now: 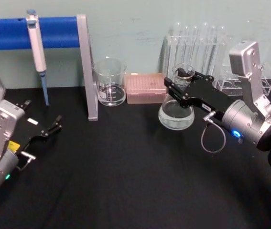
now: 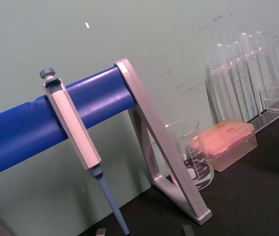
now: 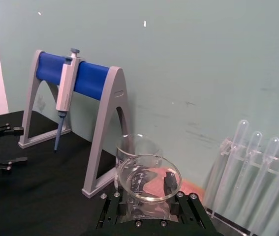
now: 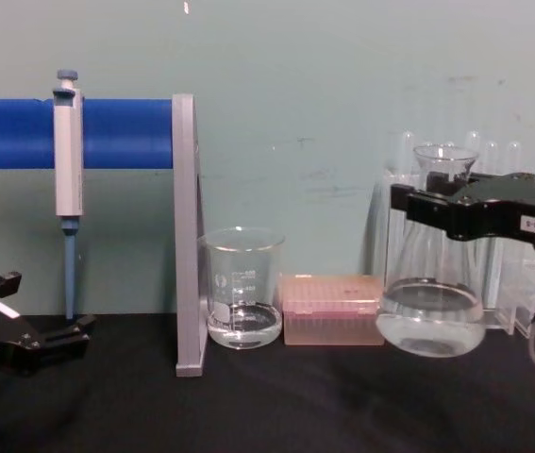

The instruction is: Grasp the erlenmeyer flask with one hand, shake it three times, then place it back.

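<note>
Black matte tabletop is seen nearest, with the left gripper parked at its near left, jaws spread and empty. Farther in, the erlenmeyer flask is pinched at its narrow neck by the right gripper. It is smooth clear glass with a wide conical base and a little liquid inside. The base is off the table. The grasp is judged done. Shaking is judged next, calling for a firm hold, since the glass is slippery. A cylindrical beaker, pink plastic box and test tubes are lined against the teal wall.

The right gripper, mid-right, is black, with a silver wrist, looped grey cable and blue light.
</note>
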`<state>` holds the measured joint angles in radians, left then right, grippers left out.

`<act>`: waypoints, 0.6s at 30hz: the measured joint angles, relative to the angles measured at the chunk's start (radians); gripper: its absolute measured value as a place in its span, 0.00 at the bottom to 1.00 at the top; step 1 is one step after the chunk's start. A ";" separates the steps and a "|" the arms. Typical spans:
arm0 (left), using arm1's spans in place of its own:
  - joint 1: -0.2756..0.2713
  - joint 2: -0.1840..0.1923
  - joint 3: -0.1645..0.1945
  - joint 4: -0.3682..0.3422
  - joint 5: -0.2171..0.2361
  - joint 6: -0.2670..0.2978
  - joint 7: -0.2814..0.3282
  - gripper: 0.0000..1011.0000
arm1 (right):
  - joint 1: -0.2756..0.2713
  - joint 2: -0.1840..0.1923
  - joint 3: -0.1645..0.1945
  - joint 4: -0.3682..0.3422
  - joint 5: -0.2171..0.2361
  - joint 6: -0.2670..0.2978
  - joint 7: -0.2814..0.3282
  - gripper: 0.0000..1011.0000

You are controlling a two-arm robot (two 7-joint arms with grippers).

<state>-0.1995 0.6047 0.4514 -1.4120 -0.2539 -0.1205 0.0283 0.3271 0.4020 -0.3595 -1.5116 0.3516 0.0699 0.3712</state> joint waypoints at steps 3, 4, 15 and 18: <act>0.000 0.000 0.000 0.000 0.000 0.000 0.000 0.99 | 0.000 -0.004 0.007 0.003 -0.004 0.002 -0.002 0.45; 0.000 0.000 0.000 0.000 0.000 0.000 0.000 0.99 | 0.000 -0.005 0.008 0.003 -0.005 0.002 -0.003 0.45; 0.000 0.000 0.000 0.000 0.000 0.000 0.000 0.99 | -0.001 -0.014 0.015 0.008 -0.013 0.006 0.005 0.45; 0.000 0.000 0.000 0.000 0.000 0.000 0.000 0.99 | -0.002 -0.016 0.015 0.008 -0.014 0.006 0.009 0.45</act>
<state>-0.1995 0.6047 0.4514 -1.4120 -0.2538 -0.1205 0.0283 0.3255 0.3862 -0.3448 -1.5034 0.3372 0.0759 0.3800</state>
